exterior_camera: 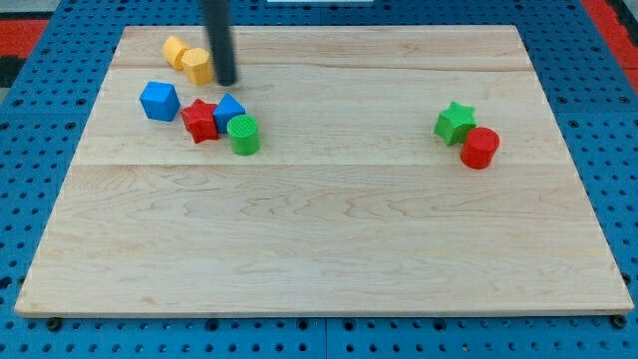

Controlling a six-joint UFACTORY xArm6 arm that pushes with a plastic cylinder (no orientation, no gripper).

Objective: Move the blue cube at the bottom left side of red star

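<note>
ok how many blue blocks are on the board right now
2. The blue cube sits at the view's upper left, just left of the red star. A second blue block touches the star's right side, partly hidden by the green cylinder.

This looks like a robotics lab bench. A pale wooden board (319,229) fills most of the frame and lies on a blue perforated base (40,150) with regular rows of holes, showing along the left, right and bottom edges. A red patch (30,25) of the same perforated surface shows in the upper left corner.
</note>
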